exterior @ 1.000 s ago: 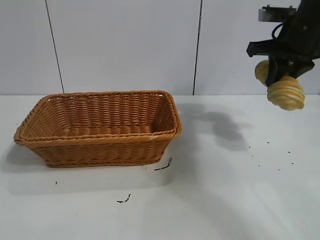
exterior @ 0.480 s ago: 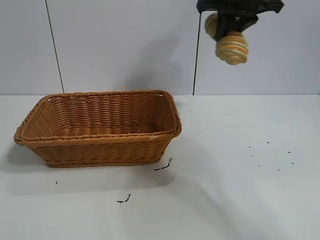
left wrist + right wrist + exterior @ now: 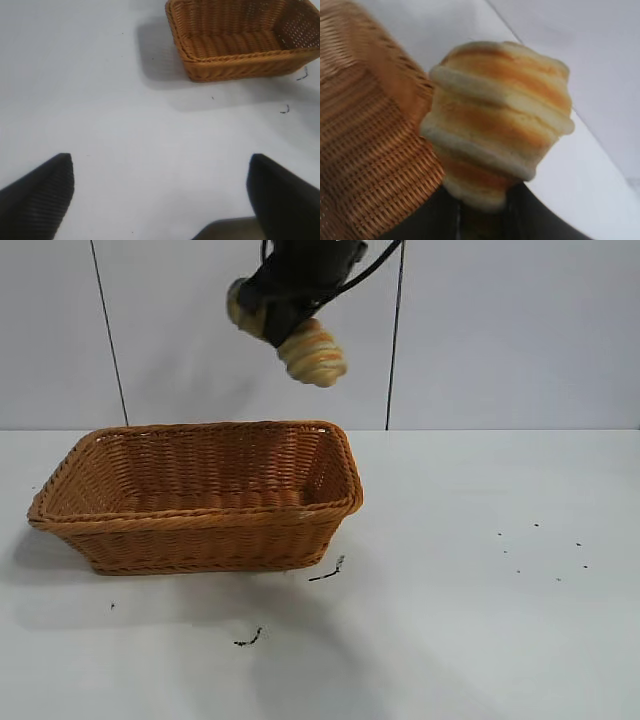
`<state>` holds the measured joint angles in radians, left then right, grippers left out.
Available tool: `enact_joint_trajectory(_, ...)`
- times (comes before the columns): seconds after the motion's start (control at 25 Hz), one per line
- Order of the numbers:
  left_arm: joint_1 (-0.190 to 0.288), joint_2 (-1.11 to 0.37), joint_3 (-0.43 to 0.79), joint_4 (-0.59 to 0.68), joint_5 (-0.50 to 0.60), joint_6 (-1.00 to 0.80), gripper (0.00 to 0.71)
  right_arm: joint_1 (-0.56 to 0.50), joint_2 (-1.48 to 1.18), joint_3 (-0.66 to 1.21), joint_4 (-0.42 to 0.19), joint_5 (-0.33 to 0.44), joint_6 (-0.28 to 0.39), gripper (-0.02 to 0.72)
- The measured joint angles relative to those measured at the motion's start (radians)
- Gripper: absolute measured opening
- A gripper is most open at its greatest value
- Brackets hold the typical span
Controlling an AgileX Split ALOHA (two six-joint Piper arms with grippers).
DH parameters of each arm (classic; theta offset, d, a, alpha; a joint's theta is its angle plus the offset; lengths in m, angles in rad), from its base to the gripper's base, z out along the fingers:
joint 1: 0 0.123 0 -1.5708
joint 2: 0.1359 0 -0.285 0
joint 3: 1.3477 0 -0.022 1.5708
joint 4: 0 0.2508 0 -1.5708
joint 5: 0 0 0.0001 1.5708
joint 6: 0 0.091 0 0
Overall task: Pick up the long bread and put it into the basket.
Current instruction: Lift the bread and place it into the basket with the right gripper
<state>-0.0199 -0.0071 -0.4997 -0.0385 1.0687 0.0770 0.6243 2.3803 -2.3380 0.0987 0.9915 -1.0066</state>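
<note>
Overhead, clamped on the long bread [image 3: 312, 353]: the right gripper [image 3: 285, 312], dark, hanging well above the basket [image 3: 200, 525] and roughly over its far right corner. Loaf tilted, one rounded end poking out toward the camera and downward, the other end showing behind the jaws; grip taken across the middle. Seen from the right wrist, ridged golden and pale bands of the bread [image 3: 495, 120] filling the view, woven basket wall [image 3: 365, 150] just beside and below it.

Below, a plain white tabletop [image 3: 480, 640] (matte, faintly shadowed in front of the basket). Basket empty, resting flat, orange-brown weave, braided rim. A few small dark scraps [image 3: 326, 571] near the basket's front right corner, another scrap [image 3: 249, 639] farther forward, and tiny specks [image 3: 545, 552] well apart to the basket's right. Behind the basket, a pale grey panelled wall [image 3: 520, 330] with thin dark vertical seams.

From the left wrist, left gripper [image 3: 160, 190] standing wide, fingers [image 3: 40, 192] apart over bare table, well clear of the basket [image 3: 240, 65].
</note>
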Motion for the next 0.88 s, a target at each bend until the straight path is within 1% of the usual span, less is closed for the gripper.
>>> enact_joint_trajectory(0.08,0.0,0.0,0.0,0.0,0.0,0.0,0.692,0.008,0.027,0.0,0.01,-0.004,-0.04,0.11)
enact_joint_trajectory(0.16,0.0,0.0,0.0,0.0,0.0,0.0,0.692,0.013,0.057,0.0,0.015,-0.009,-0.063,0.11)
enact_joint_trajectory(0.32,0.0,0.0,0.0,0.0,0.0,0.0,0.692,0.013,0.121,0.0,0.02,-0.019,-0.074,0.11)
enact_joint_trajectory(0.48,0.0,0.0,0.0,0.0,0.0,0.0,0.692,0.013,0.162,0.0,0.065,-0.031,-0.075,0.112)
enact_joint_trajectory(0.52,0.0,0.0,0.0,0.0,0.0,0.0,0.692,0.013,0.164,0.0,0.074,-0.034,-0.075,0.126)
enact_joint_trajectory(0.56,0.0,0.0,0.0,0.0,0.0,0.0,0.692,0.013,0.164,0.0,0.082,-0.036,-0.075,0.158)
enact_joint_trajectory(0.6,0.0,0.0,0.0,0.0,0.0,0.0,0.692,0.013,0.164,0.0,0.086,-0.039,-0.075,0.213)
enact_joint_trajectory(0.68,0.0,0.0,0.0,0.0,0.0,0.0,0.692,0.013,0.16,0.0,0.09,-0.041,-0.074,0.371)
enact_joint_trajectory(0.76,0.0,0.0,0.0,0.0,0.0,0.0,0.692,0.013,0.155,0.0,0.091,-0.04,-0.067,0.56)
enact_joint_trajectory(0.8,0.0,0.0,0.0,0.0,0.0,0.0,0.692,0.013,0.15,0.0,0.094,-0.04,-0.061,0.615)
enact_joint_trajectory(0.88,0.0,0.0,0.0,0.0,0.0,0.0,0.692,0.013,0.139,0.0,0.096,-0.038,-0.048,0.664)
